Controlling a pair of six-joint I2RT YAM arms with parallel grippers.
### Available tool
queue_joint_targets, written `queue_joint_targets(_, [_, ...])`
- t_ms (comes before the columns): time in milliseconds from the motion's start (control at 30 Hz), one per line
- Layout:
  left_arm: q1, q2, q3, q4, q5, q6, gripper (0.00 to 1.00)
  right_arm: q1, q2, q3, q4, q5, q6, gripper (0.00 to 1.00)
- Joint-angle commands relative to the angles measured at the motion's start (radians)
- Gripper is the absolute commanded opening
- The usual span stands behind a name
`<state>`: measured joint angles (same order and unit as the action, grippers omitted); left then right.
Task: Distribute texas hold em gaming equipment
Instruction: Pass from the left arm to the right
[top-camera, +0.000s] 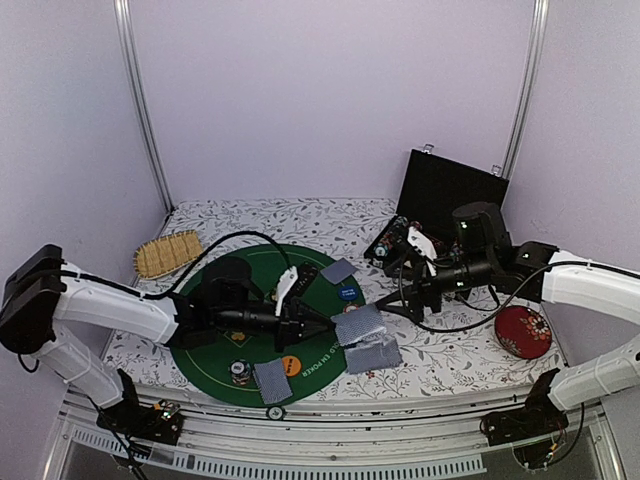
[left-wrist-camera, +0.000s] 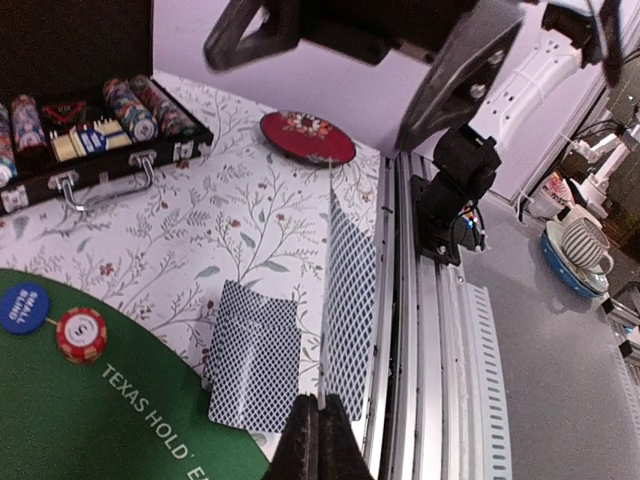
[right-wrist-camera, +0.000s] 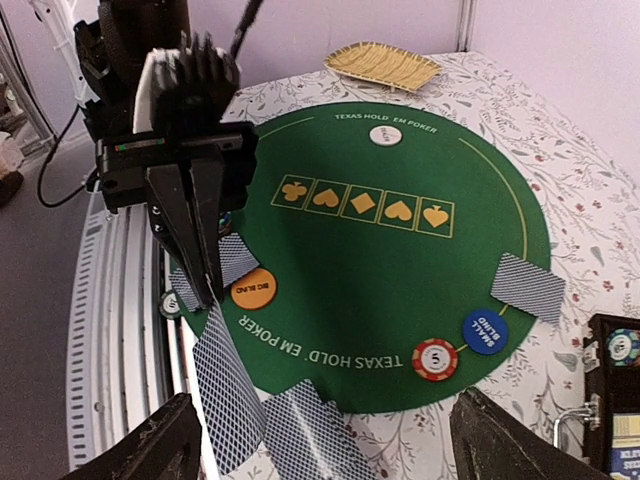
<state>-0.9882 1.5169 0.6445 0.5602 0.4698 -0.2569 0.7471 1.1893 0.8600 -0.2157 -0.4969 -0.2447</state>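
My left gripper (left-wrist-camera: 322, 405) is shut on a blue-backed playing card (left-wrist-camera: 350, 300), held edge-up over the table's near right, just off the green poker mat (top-camera: 250, 265). In the top view the gripper (top-camera: 333, 322) and its card (top-camera: 358, 325) are right of the mat's middle. A second card (left-wrist-camera: 255, 350) lies flat beside it. My right gripper (right-wrist-camera: 325, 450) is open and empty, hovering above and facing the left gripper (right-wrist-camera: 200, 290). Other cards lie at the mat's rim (right-wrist-camera: 527, 285) (top-camera: 272, 380). An orange big-blind button (right-wrist-camera: 253, 289), a blue small-blind button (right-wrist-camera: 484, 330), a red-white chip (right-wrist-camera: 435, 358) and a white button (right-wrist-camera: 385, 135) sit on the mat.
An open black case (left-wrist-camera: 100, 130) with chip stacks stands at the back right. A red round disc (top-camera: 523, 331) lies at the right. A tan bamboo mat (top-camera: 168, 252) lies at the back left. The metal table rail (left-wrist-camera: 420, 330) runs right beside the held card.
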Motion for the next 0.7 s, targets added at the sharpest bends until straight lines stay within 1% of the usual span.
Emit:
queue_joint_targets(0, [0.003, -0.080, -0.042, 0.070, -0.028, 0.055, 0.00, -0.003, 0.082, 0.062, -0.015, -0.099, 0.035, 0.84])
queue_joint_targets(100, [0.003, -0.099, -0.048, 0.066, -0.037, 0.052, 0.00, -0.004, 0.141, 0.103, -0.044, -0.196, 0.027, 0.73])
queue_joint_targets(167, [0.003, -0.101, -0.047, 0.065, -0.043, 0.048, 0.00, -0.003, 0.172, 0.127, -0.056, -0.249, 0.027, 0.61])
queue_joint_targets(200, [0.002, -0.101, -0.048, 0.064, -0.046, 0.046, 0.00, -0.003, 0.182, 0.133, -0.058, -0.269, 0.026, 0.53])
queue_joint_targets(233, [0.003, -0.102, -0.048, 0.065, -0.046, 0.045, 0.00, -0.003, 0.191, 0.137, -0.059, -0.284, 0.025, 0.37])
queue_joint_targets(267, [0.003, -0.102, -0.047, 0.068, -0.047, 0.041, 0.00, -0.003, 0.192, 0.140, -0.059, -0.291, 0.025, 0.26])
queue_joint_targets(300, [0.003, -0.103, -0.048, 0.068, -0.053, 0.036, 0.00, -0.003, 0.194, 0.144, -0.066, -0.292, 0.022, 0.05])
queue_joint_targets(333, [0.002, -0.105, -0.049, 0.068, -0.062, 0.031, 0.00, -0.002, 0.192, 0.147, -0.073, -0.280, 0.016, 0.02])
queue_joint_targets(400, [0.004, -0.111, -0.046, 0.054, -0.099, 0.023, 0.00, -0.004, 0.180, 0.157, -0.073, -0.232, 0.013, 0.02])
queue_joint_targets(433, [0.005, -0.113, -0.038, 0.030, -0.152, 0.009, 0.00, -0.008, 0.182, 0.170, -0.078, -0.206, 0.011, 0.02])
queue_joint_targets(467, [0.008, -0.113, -0.027, -0.008, -0.233, -0.014, 0.18, -0.016, 0.195, 0.197, -0.087, -0.183, 0.001, 0.02])
queue_joint_targets(500, [0.016, -0.110, -0.011, -0.064, -0.322, -0.043, 0.47, -0.025, 0.220, 0.238, -0.110, -0.152, -0.023, 0.02])
queue_joint_targets(533, [0.030, -0.104, 0.010, -0.127, -0.403, -0.069, 0.65, -0.034, 0.265, 0.296, -0.154, -0.106, -0.042, 0.02])
queue_joint_targets(567, [0.050, -0.098, 0.032, -0.197, -0.458, -0.092, 0.73, -0.045, 0.318, 0.379, -0.209, -0.069, -0.077, 0.02])
queue_joint_targets(600, [0.069, -0.092, 0.061, -0.293, -0.507, -0.118, 0.77, -0.066, 0.384, 0.457, -0.265, -0.056, -0.111, 0.02])
queue_joint_targets(667, [0.103, -0.089, 0.084, -0.390, -0.561, -0.148, 0.81, -0.120, 0.509, 0.594, -0.342, -0.070, -0.186, 0.02])
